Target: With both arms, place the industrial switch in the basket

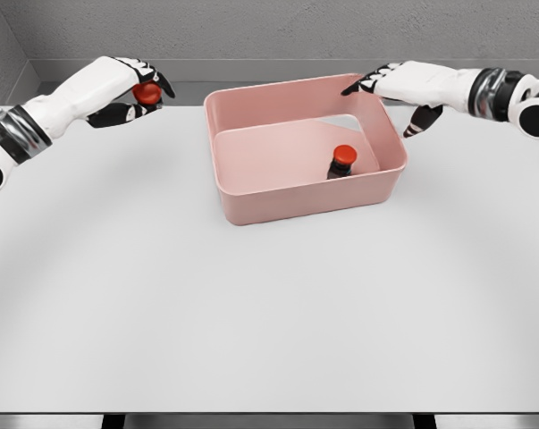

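Two switches on show here: one switch [341, 161], red cap on a dark body, stands upright inside the pink basket [251, 201], over by its right wall. The basket sits at the far middle of the white counter [251, 322]. Up at the far left, the left hand [137, 94] has its fingers curled around a second switch [147, 92], held above the counter, well apart from the basket. On the right, the right hand [399, 94] hovers by the basket's far right corner, fingers spread and relaxed, gripping nothing.
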### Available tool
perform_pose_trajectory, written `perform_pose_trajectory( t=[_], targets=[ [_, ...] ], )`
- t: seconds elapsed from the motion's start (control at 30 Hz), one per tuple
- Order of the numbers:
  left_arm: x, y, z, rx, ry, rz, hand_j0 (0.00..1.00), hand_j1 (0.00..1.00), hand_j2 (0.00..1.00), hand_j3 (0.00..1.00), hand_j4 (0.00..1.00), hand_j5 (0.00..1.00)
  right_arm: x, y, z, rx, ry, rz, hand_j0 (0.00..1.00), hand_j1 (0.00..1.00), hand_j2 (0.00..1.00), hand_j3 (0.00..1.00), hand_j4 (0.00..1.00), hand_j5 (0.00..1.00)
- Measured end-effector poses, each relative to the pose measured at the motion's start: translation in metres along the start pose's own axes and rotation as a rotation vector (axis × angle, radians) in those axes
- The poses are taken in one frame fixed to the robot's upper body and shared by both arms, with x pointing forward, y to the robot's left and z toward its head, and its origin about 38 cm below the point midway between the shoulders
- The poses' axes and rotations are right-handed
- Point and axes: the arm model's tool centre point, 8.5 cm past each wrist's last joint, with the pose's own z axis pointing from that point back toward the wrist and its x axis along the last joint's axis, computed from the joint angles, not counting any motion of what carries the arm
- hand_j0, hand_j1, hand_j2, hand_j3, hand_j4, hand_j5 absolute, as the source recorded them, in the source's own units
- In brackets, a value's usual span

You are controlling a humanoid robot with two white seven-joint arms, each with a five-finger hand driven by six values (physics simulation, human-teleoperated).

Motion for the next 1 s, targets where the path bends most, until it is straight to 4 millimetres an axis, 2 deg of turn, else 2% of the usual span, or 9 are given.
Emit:
perform_pose_trajectory(
  t=[0.17, 0.27, 0.37, 0.43, 0.5, 0.57, 0.7, 0.9, 1.0],
  targets=[
    [0.015, -0.004, -0.015, 0.002, -0.044, 0.013, 0.52, 0.52, 0.52, 0.52, 0.52, 0.52, -0.018, 0.018, 0.060, -0.035, 0.070, 0.011, 1.00, 1.00, 1.00, 1.00, 1.00, 1.00],
    [0.026, -0.004, -0.023, 0.011, -0.077, 0.013, 0.52, 0.52, 0.52, 0.52, 0.52, 0.52, -0.012, 0.047, 0.082, -0.009, 0.072, 0.007, 1.00, 1.00, 1.00, 1.00, 1.00, 1.00],
    [0.037, -0.004, -0.031, 0.022, -0.108, 0.015, 0.53, 0.53, 0.53, 0.53, 0.53, 0.53, 0.004, 0.063, 0.101, -0.012, 0.050, 0.033, 1.00, 1.00, 1.00, 1.00, 1.00, 1.00],
    [0.043, -0.004, -0.036, 0.026, -0.126, 0.017, 0.53, 0.53, 0.53, 0.53, 0.53, 0.53, 0.012, 0.061, 0.116, -0.039, 0.041, 0.059, 1.00, 1.00, 1.00, 1.00, 1.00, 1.00],
    [0.049, -0.001, -0.042, 0.033, -0.144, 0.012, 0.53, 0.53, 0.53, 0.53, 0.53, 0.53, 0.015, 0.045, 0.129, -0.083, 0.046, 0.098, 1.00, 1.00, 1.00, 1.00, 1.00, 1.00],
    [0.055, -0.002, -0.048, 0.034, -0.161, 0.016, 0.53, 0.53, 0.53, 0.53, 0.53, 0.53, 0.018, 0.042, 0.135, -0.097, 0.041, 0.118, 1.00, 1.00, 1.00, 1.00, 1.00, 1.00],
    [0.067, -0.004, -0.060, 0.035, -0.195, 0.019, 0.53, 0.53, 0.53, 0.53, 0.53, 0.53, 0.027, 0.048, 0.142, -0.101, 0.023, 0.133, 1.00, 1.00, 1.00, 1.00, 1.00, 1.00],
    [0.085, -0.013, -0.077, 0.012, -0.241, 0.036, 0.53, 0.53, 0.53, 0.53, 0.53, 0.53, 0.033, 0.053, 0.144, -0.103, 0.002, 0.139, 1.00, 1.00, 1.00, 1.00, 1.00, 1.00],
    [0.095, -0.011, -0.087, 0.009, -0.267, 0.036, 0.53, 0.53, 0.53, 0.53, 0.53, 0.53, 0.034, 0.058, 0.145, -0.099, 0.001, 0.132, 1.00, 1.00, 1.00, 1.00, 1.00, 1.00]
  ],
)
